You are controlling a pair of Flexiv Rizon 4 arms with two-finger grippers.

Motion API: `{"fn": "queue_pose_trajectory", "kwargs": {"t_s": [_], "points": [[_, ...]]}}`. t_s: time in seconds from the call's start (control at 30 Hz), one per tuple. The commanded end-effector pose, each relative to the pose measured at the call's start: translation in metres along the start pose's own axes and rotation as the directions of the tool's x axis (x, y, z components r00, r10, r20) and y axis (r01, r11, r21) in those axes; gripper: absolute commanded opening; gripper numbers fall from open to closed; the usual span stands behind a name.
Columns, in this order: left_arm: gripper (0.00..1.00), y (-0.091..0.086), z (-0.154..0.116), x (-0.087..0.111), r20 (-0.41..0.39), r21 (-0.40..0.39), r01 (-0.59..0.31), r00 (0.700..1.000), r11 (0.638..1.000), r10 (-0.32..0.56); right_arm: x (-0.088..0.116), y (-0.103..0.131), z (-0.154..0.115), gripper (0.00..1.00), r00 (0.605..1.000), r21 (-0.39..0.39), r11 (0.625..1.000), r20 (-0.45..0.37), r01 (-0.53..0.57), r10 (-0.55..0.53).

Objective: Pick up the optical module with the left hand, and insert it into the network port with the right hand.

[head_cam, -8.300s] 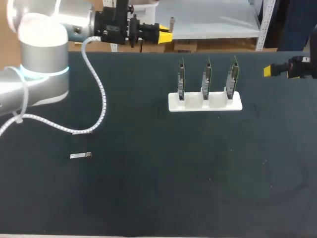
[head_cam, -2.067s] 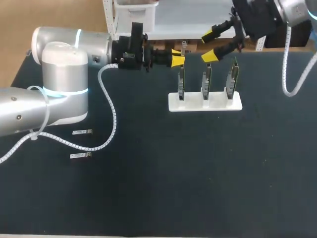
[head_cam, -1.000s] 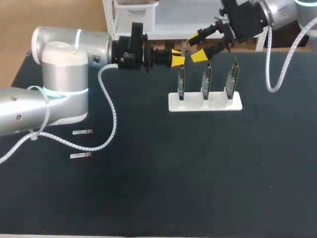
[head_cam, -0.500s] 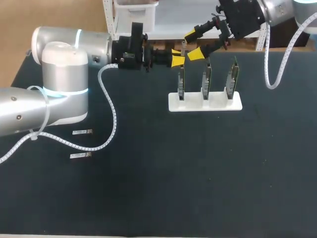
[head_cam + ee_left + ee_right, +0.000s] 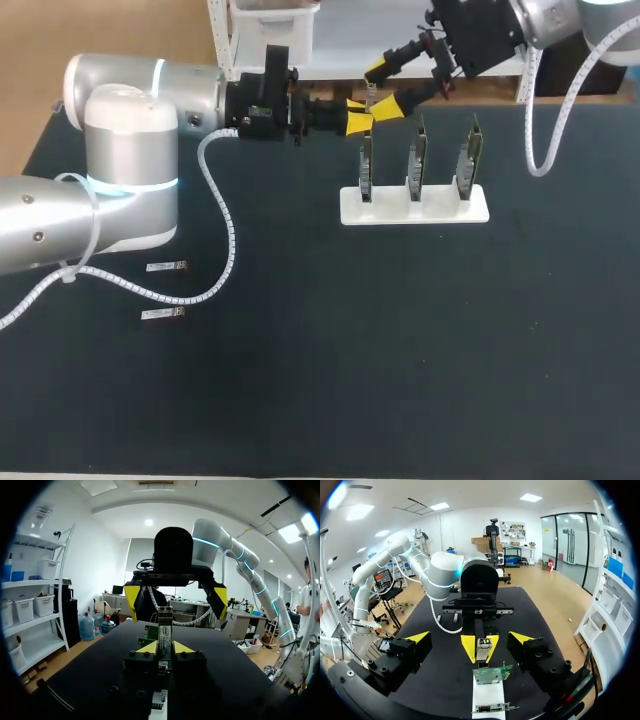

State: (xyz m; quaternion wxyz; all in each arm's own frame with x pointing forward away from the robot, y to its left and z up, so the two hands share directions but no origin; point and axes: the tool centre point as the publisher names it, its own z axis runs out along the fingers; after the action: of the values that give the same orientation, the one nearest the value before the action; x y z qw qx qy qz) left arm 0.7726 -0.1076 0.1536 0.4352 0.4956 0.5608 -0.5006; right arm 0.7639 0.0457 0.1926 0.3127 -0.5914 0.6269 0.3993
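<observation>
Our left hand [image 5: 359, 114] is clamped on the optical module [image 5: 164, 630], which sits between its yellow tips above the far side of the tabletop [image 5: 400, 350], so the pick-up is done. Our right hand [image 5: 388, 88] faces it with fingers spread wide to either side of the module, touching nothing (the handover, we judge, has not happened yet). What remains is the right hand's grasp, the left's release, and insertion into a port on the boards [image 5: 415, 160] standing in the white holder [image 5: 414, 208] nearby. Two more modules [image 5: 165, 266] lie close together, by our left arm.
</observation>
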Motion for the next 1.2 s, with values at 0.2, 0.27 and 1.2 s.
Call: {"fn": "queue_pose_trajectory", "kwargs": {"t_s": [0.2,0.27,1.2], "points": [[0.0,-0.0007,0.0004,0.0005,0.001,-0.004,0.0,1.0,1.0,0.0,0.0017,0.0048,0.0036,1.0,1.0,0.021,1.0,-0.006,-0.007,0.007],[0.0,-0.0007,0.0004,0.0005,0.001,-0.004,0.0,1.0,1.0,0.0,0.0018,0.0048,0.0039,1.0,1.0,0.023,1.0,-0.002,-0.011,0.011],[0.0,-0.0007,0.0004,0.0005,0.001,-0.004,0.0,1.0,1.0,0.0,-0.0035,-0.0035,0.0039,0.73,0.999,0.019,1.0,-0.032,0.011,-0.01]]}}
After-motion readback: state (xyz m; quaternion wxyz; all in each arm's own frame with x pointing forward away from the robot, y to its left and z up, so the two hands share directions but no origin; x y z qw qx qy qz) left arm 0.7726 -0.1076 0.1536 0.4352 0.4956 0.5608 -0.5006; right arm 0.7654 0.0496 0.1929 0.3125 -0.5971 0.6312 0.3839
